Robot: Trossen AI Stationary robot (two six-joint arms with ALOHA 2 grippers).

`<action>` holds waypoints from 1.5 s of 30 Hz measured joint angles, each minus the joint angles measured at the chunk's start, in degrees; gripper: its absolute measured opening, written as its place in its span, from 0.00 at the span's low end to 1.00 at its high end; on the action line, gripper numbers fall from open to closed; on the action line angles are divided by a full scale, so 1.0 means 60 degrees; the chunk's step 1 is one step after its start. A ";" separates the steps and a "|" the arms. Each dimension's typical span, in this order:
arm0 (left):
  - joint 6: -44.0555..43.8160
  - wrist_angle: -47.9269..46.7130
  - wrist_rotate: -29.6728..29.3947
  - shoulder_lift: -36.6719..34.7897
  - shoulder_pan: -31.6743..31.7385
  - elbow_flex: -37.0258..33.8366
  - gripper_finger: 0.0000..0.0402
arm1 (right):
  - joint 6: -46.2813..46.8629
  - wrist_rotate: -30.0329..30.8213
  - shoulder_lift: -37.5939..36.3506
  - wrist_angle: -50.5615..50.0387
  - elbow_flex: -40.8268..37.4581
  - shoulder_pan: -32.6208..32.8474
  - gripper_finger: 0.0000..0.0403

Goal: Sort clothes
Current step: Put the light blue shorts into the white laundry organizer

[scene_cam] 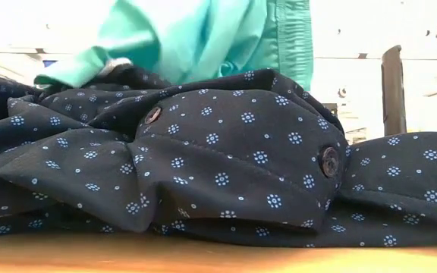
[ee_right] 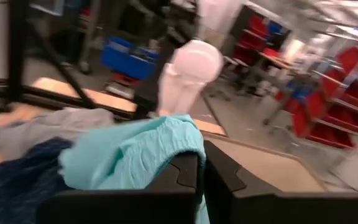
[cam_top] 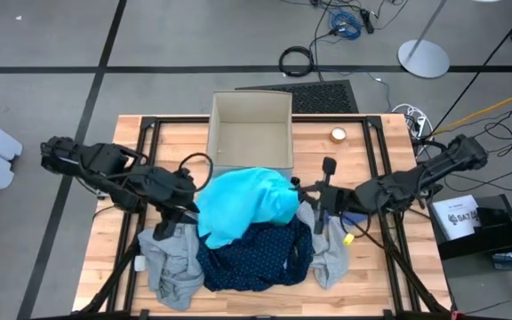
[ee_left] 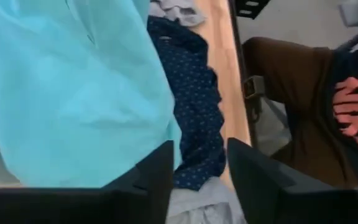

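Note:
A bright turquoise garment [cam_top: 238,206] is raised over the middle of the table. It drapes onto a navy dotted garment with buttons [cam_top: 256,256] [scene_cam: 226,167]. Grey garments lie at the pile's left [cam_top: 169,262] and right [cam_top: 332,251]. My right gripper [cam_top: 304,192] [ee_right: 201,180] is shut on the turquoise garment's right side. My left gripper [cam_top: 192,197] [ee_left: 201,180] stands open at the garment's left side, slanting down. The turquoise cloth [ee_left: 73,93] hangs beside one finger; navy and grey cloth show in the gap. My right gripper pinches a bunched edge of the turquoise garment [ee_right: 188,146] between its two fingers, reaching in about level from the table's right side. The garment hangs leftward from the hold, slack, with its lower part on the navy garment. My left gripper: I cannot tell whether its finger [ee_left: 157,180] touches the turquoise cloth.
A beige open box [cam_top: 250,133] stands at the far middle, with a small round thing [cam_top: 339,135] to its right. A small yellow piece [cam_top: 348,238] and a blue piece [cam_top: 356,218] lie by the right grey garment. A person [ee_left: 303,81] sits beyond the table's near edge.

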 joint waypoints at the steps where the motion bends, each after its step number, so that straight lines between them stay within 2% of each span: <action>1: 0.0094 0.0264 -0.0073 0.0006 -0.0016 0.0000 0.44 | 0.0017 -0.0316 0.0053 0.0028 0.0000 -0.0065 0.00; 5: 0.1453 0.2400 -0.1345 0.0177 -0.0012 0.0004 0.53 | 0.0330 -0.1774 0.0533 0.0225 0.0004 -0.0533 0.00; 8: 0.2065 0.3613 -0.2076 0.0687 0.0071 0.0022 0.56 | 0.0314 -0.2416 0.1144 0.0737 0.0004 -0.0813 0.00; 11: 0.2136 0.3679 -0.1912 0.1367 0.0368 0.0000 0.57 | 0.0099 -0.2750 0.1544 0.1262 0.0004 -0.0890 0.00; 20: 0.1752 0.4163 -0.1432 0.2618 0.1168 0.0000 0.58 | -0.0011 -0.2759 0.1664 0.1534 0.0004 -0.0879 0.00; 26: 0.1808 0.4238 -0.0373 0.3215 0.1461 0.0002 0.58 | -0.0130 -0.2296 0.1664 0.1719 0.0004 -0.0879 0.00; 34: 0.2183 0.4325 -0.0170 0.3549 0.1683 0.0004 0.57 | -0.0369 -0.2195 0.1664 0.1755 0.0000 -0.0883 0.00; 37: 0.2273 0.4324 -0.0170 0.3503 0.1680 0.0004 0.53 | -0.0364 -0.2200 0.1664 0.1642 0.0000 -0.0883 0.00; 40: 0.2279 0.4289 -0.0170 0.3491 0.1677 0.0004 0.44 | -0.0407 -0.2206 0.1664 0.1549 0.0000 -0.0883 0.00; 42: 0.2324 0.4169 -0.0156 0.3494 0.1680 0.0004 0.35 | -0.0442 -0.2195 0.1664 0.1405 0.0000 -0.0882 0.00; 45: 0.2512 0.4030 0.0025 0.3494 0.1680 0.0004 0.15 | -0.0590 -0.2060 0.1664 0.1236 0.0000 -0.0879 0.03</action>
